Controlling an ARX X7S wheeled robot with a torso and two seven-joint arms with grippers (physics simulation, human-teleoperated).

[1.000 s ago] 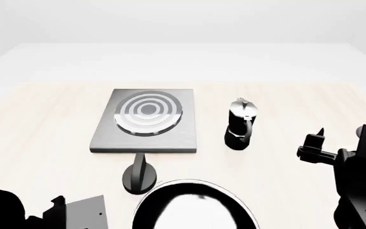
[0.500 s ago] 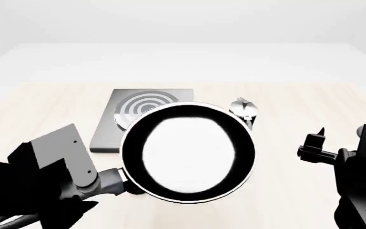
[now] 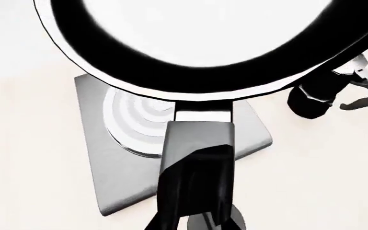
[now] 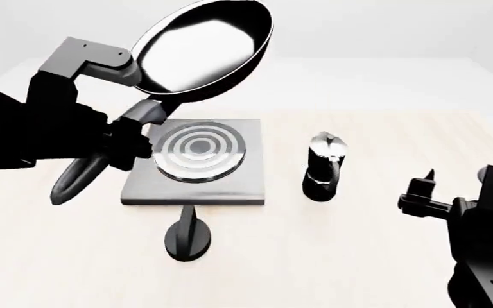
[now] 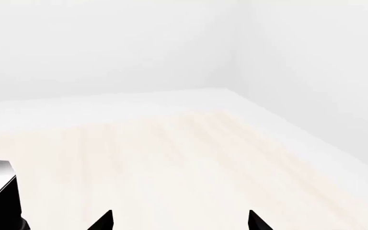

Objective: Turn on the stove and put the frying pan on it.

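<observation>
Black frying pan [image 4: 202, 46], clamped by its handle in my left gripper [image 4: 135, 138], hangs tilted above the stove [image 4: 198, 163] (a careless swing could topple the moka pot [image 4: 325, 167]); right gripper [image 5: 178, 221] spread, holding nothing

- The counter [image 4: 384, 256] is pale, light-toned wood with faint grain streaks running away from the camera.
- Past its far edge lies a plain white floor [image 4: 358, 77], flat and unmarked.
- White walls [image 5: 107, 43] rise behind; in the right wrist view two of them meet at a soft vertical corner.
- Light is even and diffuse, with only faint shadows on the counter.
</observation>
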